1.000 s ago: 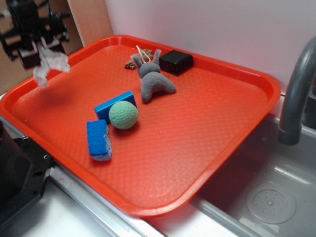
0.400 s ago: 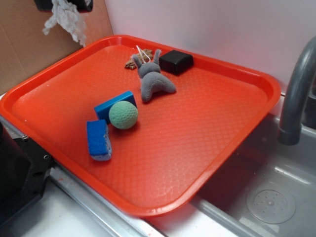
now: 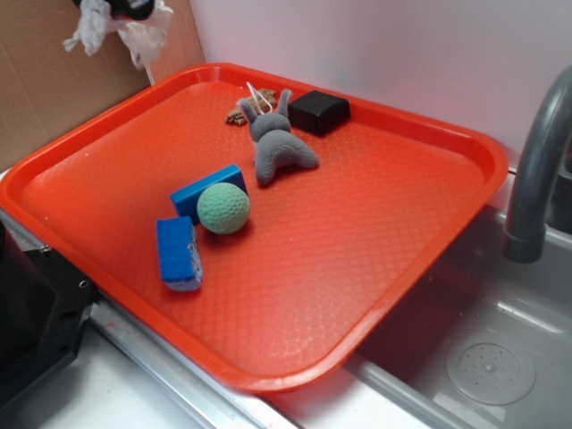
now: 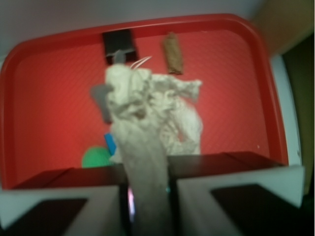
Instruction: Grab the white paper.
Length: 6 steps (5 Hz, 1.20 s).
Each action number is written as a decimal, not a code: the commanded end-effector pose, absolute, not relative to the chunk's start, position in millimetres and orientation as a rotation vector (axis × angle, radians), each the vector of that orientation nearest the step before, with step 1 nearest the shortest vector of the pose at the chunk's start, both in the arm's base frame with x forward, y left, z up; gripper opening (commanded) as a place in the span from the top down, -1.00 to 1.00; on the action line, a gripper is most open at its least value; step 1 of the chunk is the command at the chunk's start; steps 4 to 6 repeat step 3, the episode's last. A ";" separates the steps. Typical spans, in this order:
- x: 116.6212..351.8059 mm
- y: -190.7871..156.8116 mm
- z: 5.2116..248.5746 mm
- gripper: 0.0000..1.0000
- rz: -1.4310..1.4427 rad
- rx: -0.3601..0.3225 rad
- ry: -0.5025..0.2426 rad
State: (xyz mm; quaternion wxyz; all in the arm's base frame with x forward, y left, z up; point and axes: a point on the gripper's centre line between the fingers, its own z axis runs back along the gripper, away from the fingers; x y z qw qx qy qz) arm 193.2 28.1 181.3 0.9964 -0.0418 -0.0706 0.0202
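The white paper is a ragged, wrinkly wad hanging high above the far left corner of the red tray. My gripper shows only as a dark bit at the top edge of the exterior view, holding the paper from above. In the wrist view the paper dangles down from between the two fingers, which are shut on its twisted upper end; the gripper pinches it tight. The tray lies far below.
On the tray lie a green ball, a blue block, a blue sponge, a grey plush toy, a black box and a small brown piece. A grey faucet and sink are right; cardboard stands left.
The gripper has risen with the white paper from just above the tray's left rim to the top of the exterior view, shifting slightly rightward. Items on the tray have not moved.
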 end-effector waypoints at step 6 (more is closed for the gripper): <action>187.1 44.0 177.7 1.00 0.005 -0.040 -0.170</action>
